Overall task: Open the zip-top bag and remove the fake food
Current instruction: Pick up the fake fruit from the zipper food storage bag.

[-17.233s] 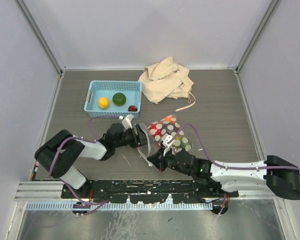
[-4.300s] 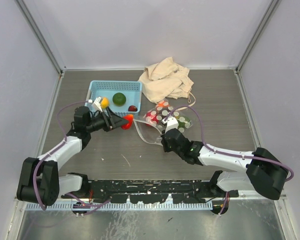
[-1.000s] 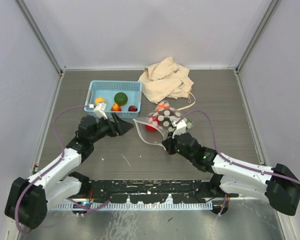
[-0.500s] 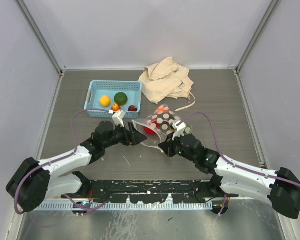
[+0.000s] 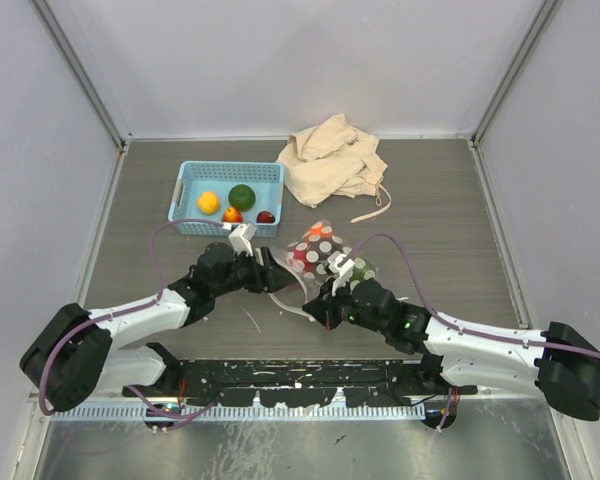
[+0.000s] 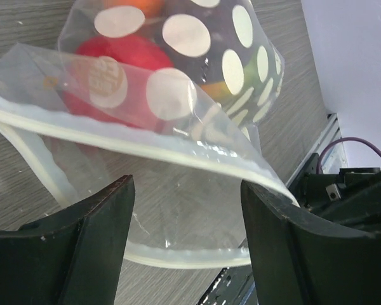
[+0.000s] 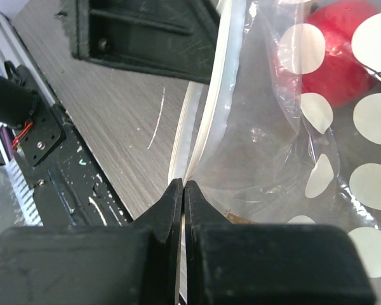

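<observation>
Clear zip-top bag (image 5: 318, 252), white polka dots, mouth gaping, red fake food (image 6: 124, 54) inside (orange and green too), on the counter (image 5: 430, 200) by the blue basket's (image 5: 230, 166) near right corner. Right hand (image 7: 181, 190) pinches its zip strip (image 7: 219, 82); left hand (image 6: 184, 254), spread, has moved from the basket to the mouth.

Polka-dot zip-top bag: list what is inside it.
Through the clear white-dotted zip-top bag show a glossy red plastic fruit, an orange piece behind it and something green. Dots and folds cover the rest; the count is unclear.
</observation>
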`<state>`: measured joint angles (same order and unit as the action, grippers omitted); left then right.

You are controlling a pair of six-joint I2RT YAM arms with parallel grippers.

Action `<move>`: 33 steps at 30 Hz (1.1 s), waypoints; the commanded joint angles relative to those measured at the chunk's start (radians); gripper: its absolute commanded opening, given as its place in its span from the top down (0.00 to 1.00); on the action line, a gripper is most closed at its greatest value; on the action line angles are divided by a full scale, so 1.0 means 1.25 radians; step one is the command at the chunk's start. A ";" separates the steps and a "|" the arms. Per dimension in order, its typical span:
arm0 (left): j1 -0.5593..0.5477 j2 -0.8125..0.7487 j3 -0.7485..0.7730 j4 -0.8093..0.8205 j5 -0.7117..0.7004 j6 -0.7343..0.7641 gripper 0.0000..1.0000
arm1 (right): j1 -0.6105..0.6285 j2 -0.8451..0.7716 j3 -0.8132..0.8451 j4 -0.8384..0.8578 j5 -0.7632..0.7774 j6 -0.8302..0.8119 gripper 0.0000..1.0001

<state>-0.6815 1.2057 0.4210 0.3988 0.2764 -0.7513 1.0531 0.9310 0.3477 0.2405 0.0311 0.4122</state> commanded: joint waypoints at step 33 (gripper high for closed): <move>-0.007 0.011 -0.031 0.062 -0.039 0.021 0.33 | 0.128 -0.151 0.144 -0.063 -0.008 -0.167 0.58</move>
<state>-0.6872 1.2224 0.3866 0.4095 0.2131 -0.7433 1.2091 0.8734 0.4511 0.2066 -0.0059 0.2592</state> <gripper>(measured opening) 0.688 0.397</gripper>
